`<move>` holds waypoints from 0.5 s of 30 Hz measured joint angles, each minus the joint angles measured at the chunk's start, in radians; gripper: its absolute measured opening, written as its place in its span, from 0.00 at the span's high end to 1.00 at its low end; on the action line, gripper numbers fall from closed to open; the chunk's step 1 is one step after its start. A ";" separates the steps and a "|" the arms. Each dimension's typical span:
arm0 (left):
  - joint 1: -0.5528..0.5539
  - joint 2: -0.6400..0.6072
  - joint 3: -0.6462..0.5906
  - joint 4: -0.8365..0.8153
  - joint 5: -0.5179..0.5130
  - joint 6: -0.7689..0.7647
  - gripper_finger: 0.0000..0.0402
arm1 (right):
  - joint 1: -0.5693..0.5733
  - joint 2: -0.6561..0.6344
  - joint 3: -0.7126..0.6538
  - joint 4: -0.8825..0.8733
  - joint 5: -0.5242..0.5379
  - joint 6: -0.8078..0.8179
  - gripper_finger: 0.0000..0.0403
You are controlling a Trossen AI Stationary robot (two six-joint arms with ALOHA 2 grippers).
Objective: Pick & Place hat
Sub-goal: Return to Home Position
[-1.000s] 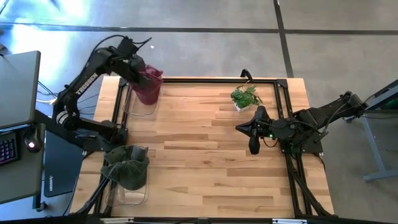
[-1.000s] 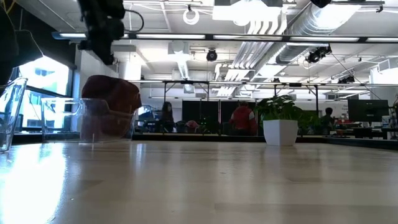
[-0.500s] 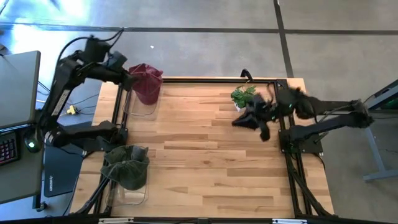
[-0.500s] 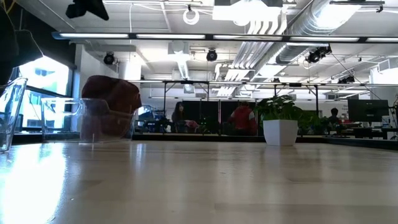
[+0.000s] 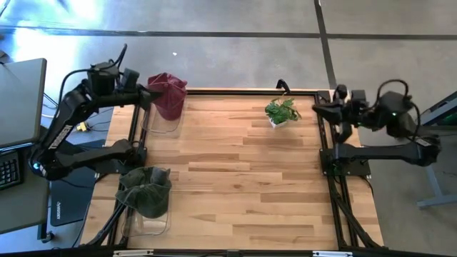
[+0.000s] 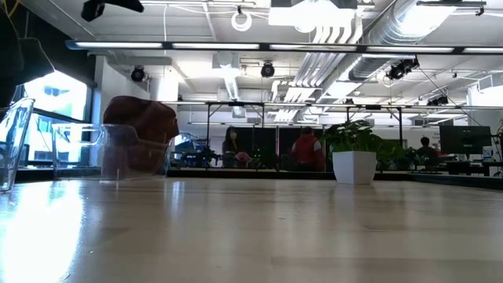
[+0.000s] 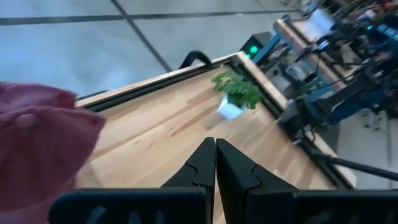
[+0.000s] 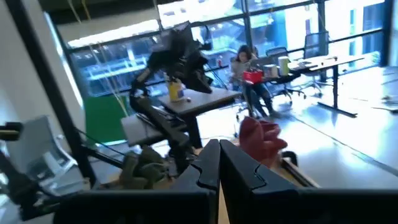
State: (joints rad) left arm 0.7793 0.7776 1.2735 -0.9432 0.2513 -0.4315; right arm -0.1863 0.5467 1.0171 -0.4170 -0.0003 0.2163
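Change over last second: left tool [image 5: 145,96] off red cap [image 5: 168,96], drawn back just beside it at desk [image 5: 235,185] corner; right tool [image 5: 318,109] swung from mid-desk out to right rail, past potted plant [image 5: 282,112]. My reading: placing done, homing under way. Red cap sits in top bin [image 5: 163,126], dark cap [image 5: 145,191] in bottom bin [image 5: 147,225]. Both tools: fingers pressed together, nothing held. Both arms folded back, raised clear of desk.

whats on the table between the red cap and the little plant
Nothing. In the high view, only bare wooden tabletop stretches from the red cap to the potted plant.
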 joint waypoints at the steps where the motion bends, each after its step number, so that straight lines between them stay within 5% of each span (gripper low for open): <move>1: -0.016 -0.002 -0.018 0.030 -0.006 -0.014 0.98 | 0.008 -0.030 -0.027 0.007 0.000 0.007 0.99; 15: -0.303 0.073 -0.077 0.201 -0.235 -0.136 0.98 | 0.110 -0.453 -0.681 0.434 0.087 0.098 1.00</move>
State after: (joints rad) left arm 0.4766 0.8503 1.1969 -0.7425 0.0167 -0.5677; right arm -0.0764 0.0939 0.3363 0.0174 0.0867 0.3139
